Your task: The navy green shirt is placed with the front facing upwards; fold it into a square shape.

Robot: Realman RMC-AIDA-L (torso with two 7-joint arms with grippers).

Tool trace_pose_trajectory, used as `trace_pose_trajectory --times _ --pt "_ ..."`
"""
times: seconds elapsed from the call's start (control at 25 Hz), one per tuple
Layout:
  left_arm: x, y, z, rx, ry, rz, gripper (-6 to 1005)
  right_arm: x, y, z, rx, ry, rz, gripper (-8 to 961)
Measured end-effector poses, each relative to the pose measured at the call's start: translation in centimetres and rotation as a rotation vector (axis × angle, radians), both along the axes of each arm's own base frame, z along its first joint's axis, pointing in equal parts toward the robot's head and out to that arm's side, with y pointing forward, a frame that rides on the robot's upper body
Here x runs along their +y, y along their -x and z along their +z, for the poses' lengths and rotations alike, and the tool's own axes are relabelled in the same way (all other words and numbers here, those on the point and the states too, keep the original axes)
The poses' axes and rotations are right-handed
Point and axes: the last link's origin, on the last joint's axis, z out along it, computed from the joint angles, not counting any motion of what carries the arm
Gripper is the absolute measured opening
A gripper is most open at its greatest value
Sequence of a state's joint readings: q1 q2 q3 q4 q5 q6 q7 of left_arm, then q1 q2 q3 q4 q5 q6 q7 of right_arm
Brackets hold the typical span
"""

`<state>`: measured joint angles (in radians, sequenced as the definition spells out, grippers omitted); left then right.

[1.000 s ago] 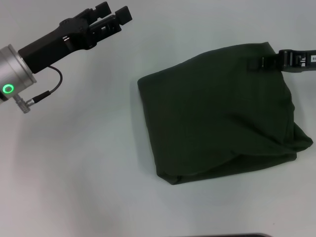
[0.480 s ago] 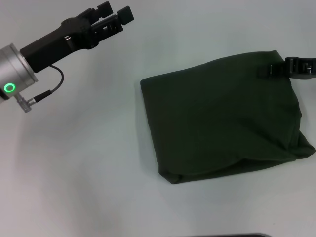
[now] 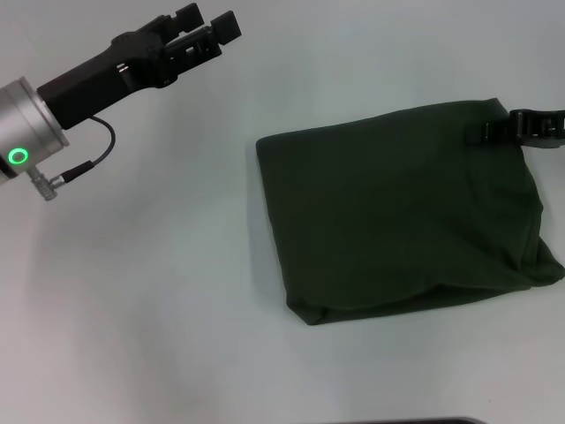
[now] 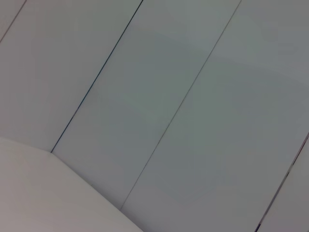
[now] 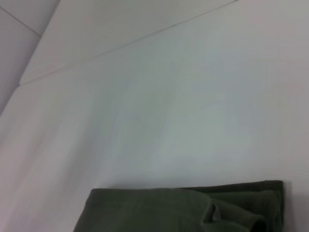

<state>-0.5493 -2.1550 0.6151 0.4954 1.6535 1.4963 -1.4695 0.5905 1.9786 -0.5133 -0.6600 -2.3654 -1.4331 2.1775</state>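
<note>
The navy green shirt (image 3: 402, 212) lies folded on the white table (image 3: 159, 300), right of centre in the head view, as a soft, roughly square bundle of matte dark olive cloth with only its plain surface showing. Its left edge and far edge run fairly straight, while the near edge is rounder and thicker, with a fold line curving across the near right part and a loose corner bulging out at the right. The right gripper (image 3: 494, 130), black and hard-edged, sits at the shirt's far right corner, touching the hem; its fingers are pinched on the fabric. In the right wrist view the shirt's edge (image 5: 183, 210) shows layered cloth with a small rumpled pucker near one end, resting flat on the smooth pale surface. The left gripper (image 3: 205, 22), a blocky black unit on a silver cylindrical arm with a green ring light, hangs over bare table at the far left, well apart from the shirt, its two fingers standing wide apart and holding nothing.
</note>
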Motion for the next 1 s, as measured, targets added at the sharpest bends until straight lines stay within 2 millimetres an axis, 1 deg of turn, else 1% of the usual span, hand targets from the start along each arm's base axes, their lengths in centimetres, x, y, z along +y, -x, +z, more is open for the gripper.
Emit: trace_pose_trajectory --times 0.28,0.56,0.64,0.84,1.0 --pt "0.0 0.0 0.0 0.0 0.0 0.001 904 0.0 0.0 -0.5 -0.008 0.01 -0.002 90" --pt "0.0 0.0 0.0 0.0 -0.001 0.001 904 -0.1 -0.3 -0.2 0.002 -0.011 -0.01 100" --pt "0.0 0.0 0.0 0.0 -0.002 0.001 904 -0.1 -0.4 -0.1 0.001 -0.019 -0.012 311" --pt "0.1 0.0 0.1 -0.003 -0.006 0.002 904 -0.2 -1.1 0.4 0.007 -0.059 -0.042 524" --pt "0.1 0.0 0.2 -0.002 -0.009 0.001 905 -0.5 -2.2 1.8 0.027 -0.14 -0.08 664"
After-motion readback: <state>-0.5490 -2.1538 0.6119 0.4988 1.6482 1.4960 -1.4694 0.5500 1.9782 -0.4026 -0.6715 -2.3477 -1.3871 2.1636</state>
